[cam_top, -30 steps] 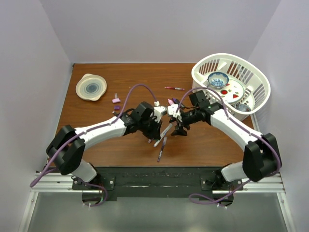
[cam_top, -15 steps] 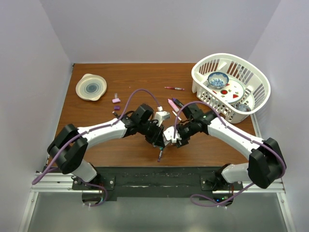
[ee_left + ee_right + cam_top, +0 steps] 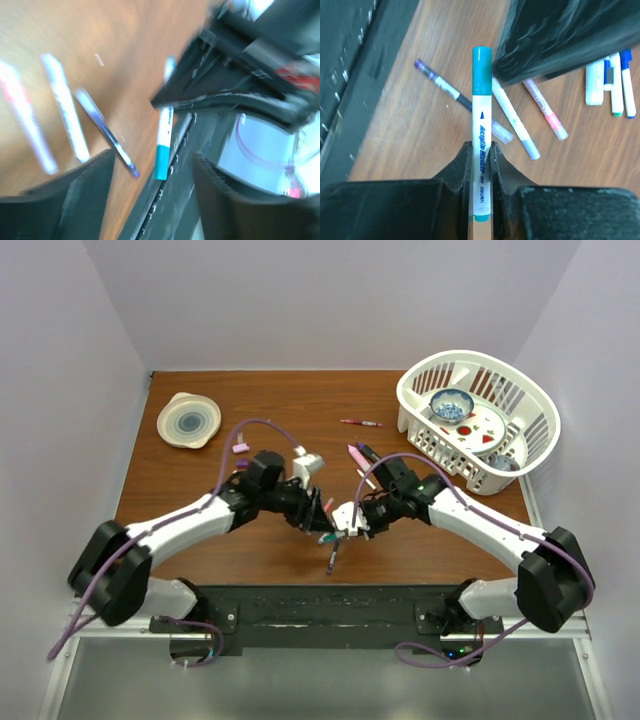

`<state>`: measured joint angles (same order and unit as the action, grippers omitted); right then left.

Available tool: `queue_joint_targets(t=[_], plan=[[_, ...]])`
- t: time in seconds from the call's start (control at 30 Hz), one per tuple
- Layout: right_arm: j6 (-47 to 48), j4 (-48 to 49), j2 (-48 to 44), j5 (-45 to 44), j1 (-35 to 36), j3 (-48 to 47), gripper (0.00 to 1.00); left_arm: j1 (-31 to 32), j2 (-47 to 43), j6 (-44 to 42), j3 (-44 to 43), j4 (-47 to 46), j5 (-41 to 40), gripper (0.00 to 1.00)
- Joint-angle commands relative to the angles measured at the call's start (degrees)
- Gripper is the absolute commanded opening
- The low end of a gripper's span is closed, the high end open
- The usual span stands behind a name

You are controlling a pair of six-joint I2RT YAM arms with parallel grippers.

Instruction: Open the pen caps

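My right gripper is shut on a white-barrelled pen, which points away from it with its teal pen cap on the far end. In the top view this gripper is low over the table's near middle, with the left gripper just to its left. The left gripper is open, and the teal cap shows between its spread fingers without touching them. Several more pens lie on the wood below. Two loose purple caps lie at the left.
A white laundry basket holding dishes stands at the back right. A pale bowl sits at the back left. A red pen and a pink and a black marker lie mid-table. The table's front edge is close below the grippers.
The left gripper has opened, let go of the teal-capped pen and risen a little. The right gripper has closed on that pen and moved down toward the front edge.
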<state>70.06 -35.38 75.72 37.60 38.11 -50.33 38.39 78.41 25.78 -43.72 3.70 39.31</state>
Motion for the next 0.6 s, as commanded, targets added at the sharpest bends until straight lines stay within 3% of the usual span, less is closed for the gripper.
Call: queue_joint_targets(t=[0.0,0.1,0.17,0.27,0.4,0.57], plan=[[-19.49,8.29,-1.63,9.67,-3.9,-2.41,0.0,-4.73,-13.94,6.81,4.86,-16.32,-8.59,0.82],[-34.6,17.07,-1.37,13.8,-6.46,-2.59,0.0,-5.08,-19.86,11.47,10.14,-24.93,-15.72,0.86],[-48.43,27.22,-1.45,13.81,-6.99,-0.92,0.0,-5.08,-21.8,16.11,13.48,-29.09,-19.08,0.87],[-61.92,37.0,-0.58,13.02,-7.35,1.02,0.0,-5.08,-22.16,23.57,17.52,-36.91,-23.57,0.87],[-72.77,45.38,0.65,11.7,-7.35,3.04,0.0,-5.08,-20.58,30.81,20.52,-44.12,-27.87,0.88],[-77.35,49.43,1.01,9.33,-6.73,5.15,0.0,-4.99,-18.92,35.03,22.37,-47.91,-31.48,0.84]])
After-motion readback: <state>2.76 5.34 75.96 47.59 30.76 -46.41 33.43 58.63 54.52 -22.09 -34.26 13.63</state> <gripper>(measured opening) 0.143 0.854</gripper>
